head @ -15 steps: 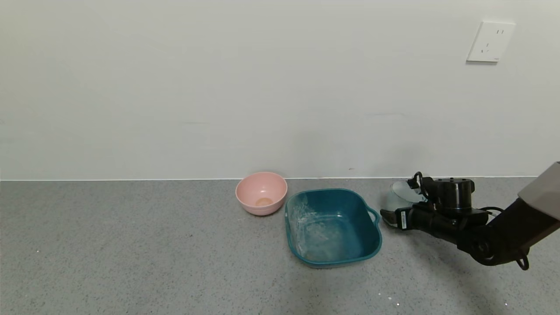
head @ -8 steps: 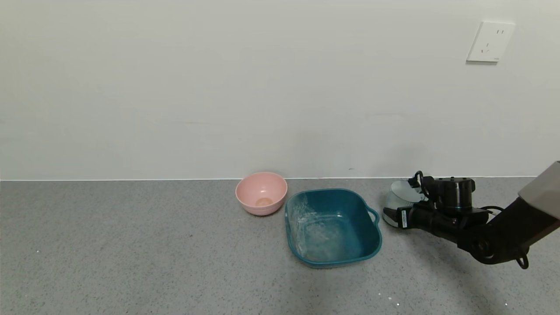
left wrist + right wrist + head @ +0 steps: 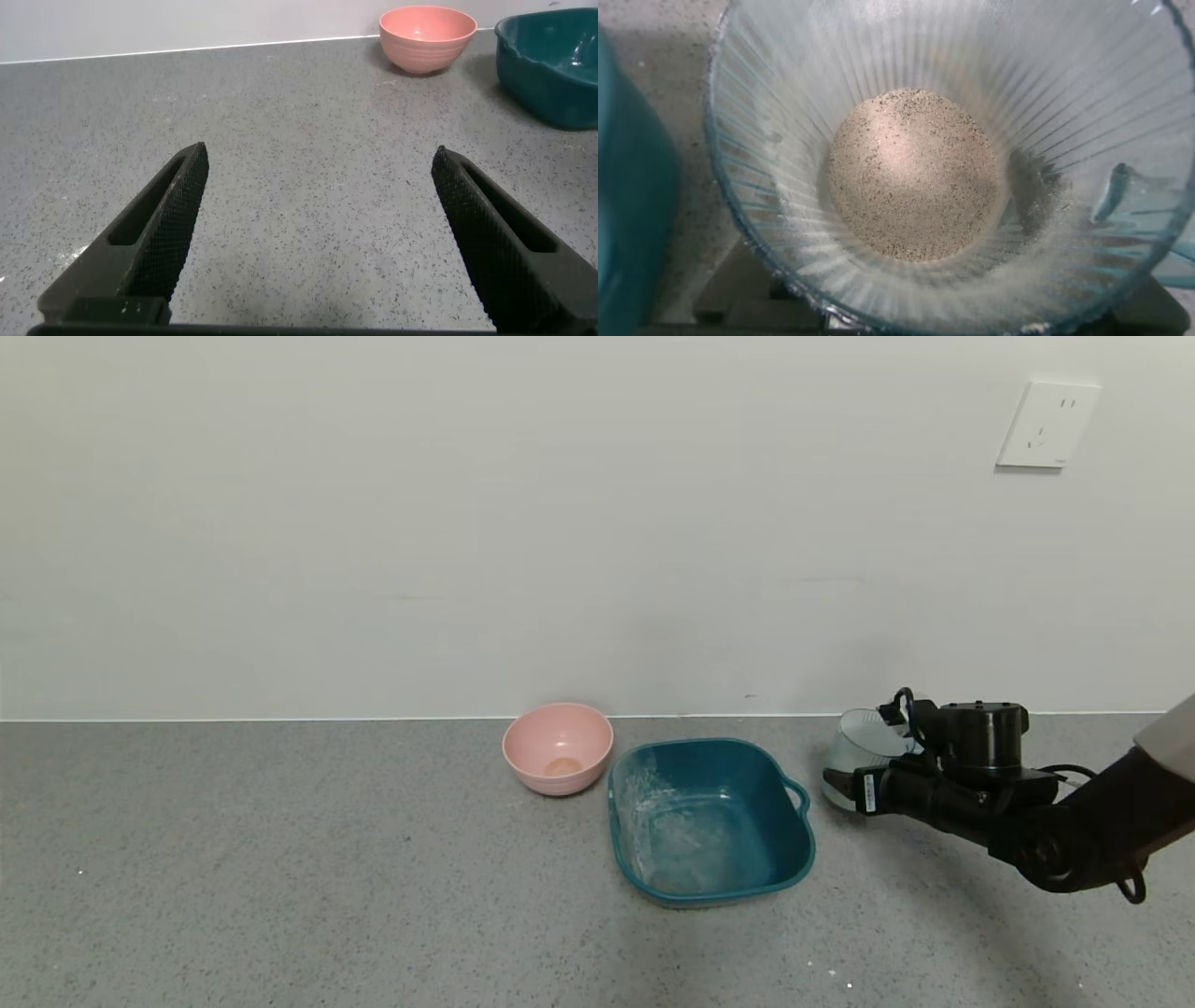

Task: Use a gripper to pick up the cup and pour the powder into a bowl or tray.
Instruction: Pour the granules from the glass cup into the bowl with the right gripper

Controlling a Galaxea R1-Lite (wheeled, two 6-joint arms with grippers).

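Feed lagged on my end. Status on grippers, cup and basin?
Right gripper shut on cup, just right of teal basin. Powder in cup, unpoured. Left gripper open, parked over the counter. Path clear.

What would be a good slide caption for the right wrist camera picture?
Looking straight into the ribbed cup: a mound of beige powder sits at its bottom, teal basin alongside.

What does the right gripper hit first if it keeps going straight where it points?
Probably the teal rounded-square plastic basin, near its loop handle; the right gripper, holding the ribbed translucent cup, points towards it. Depth unclear.

Head view frontal; wrist views close
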